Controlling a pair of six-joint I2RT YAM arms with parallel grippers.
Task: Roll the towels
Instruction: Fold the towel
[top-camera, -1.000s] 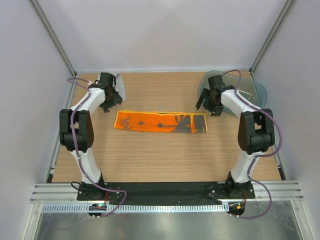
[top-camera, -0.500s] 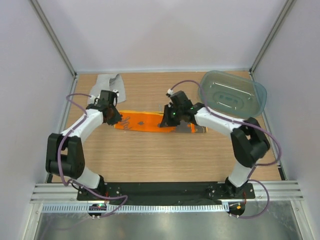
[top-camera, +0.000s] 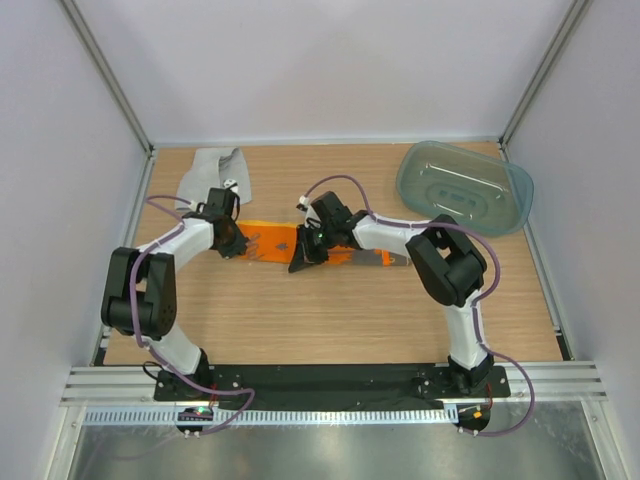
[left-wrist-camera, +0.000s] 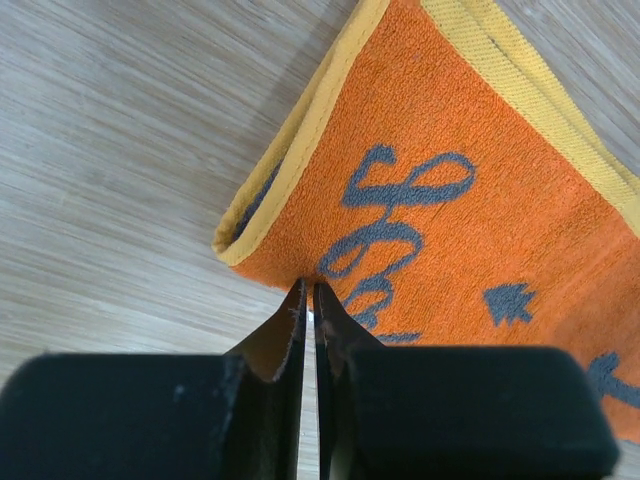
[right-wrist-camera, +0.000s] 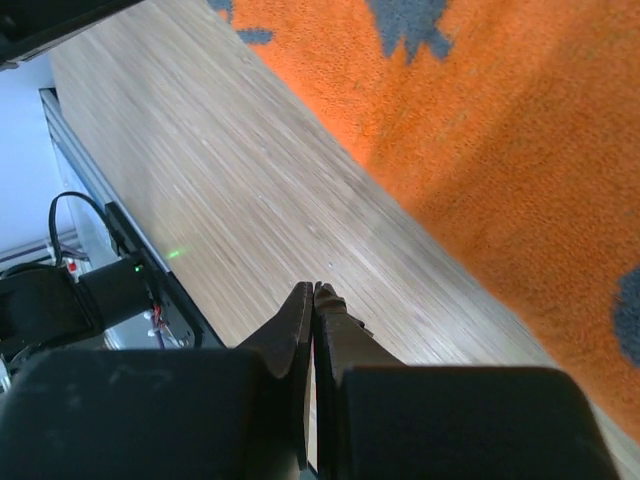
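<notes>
My left gripper (left-wrist-camera: 308, 288) has its fingers pressed together, tips touching the hemmed corner at the left end of the orange towel (left-wrist-camera: 430, 200); I cannot tell whether any cloth is caught between them. My right gripper (right-wrist-camera: 312, 288) is also squeezed closed, its tips over bare wood just beside the towel's near edge. Half a second ago that gripper was over the middle of the strip; it has now slid left and toward me, and the right arm (top-camera: 385, 232) has folded in closer. The left gripper has only edged down onto the corner. The towel is still a long flat strip across the middle of the bench (top-camera: 330, 310). From above, the right arm lies along its centre and hides part of it. The grey towel (top-camera: 212, 170) sits crumpled at the far left corner, and the blue-green tub (top-camera: 463, 185) at the far right, both well apart from the grippers.
</notes>
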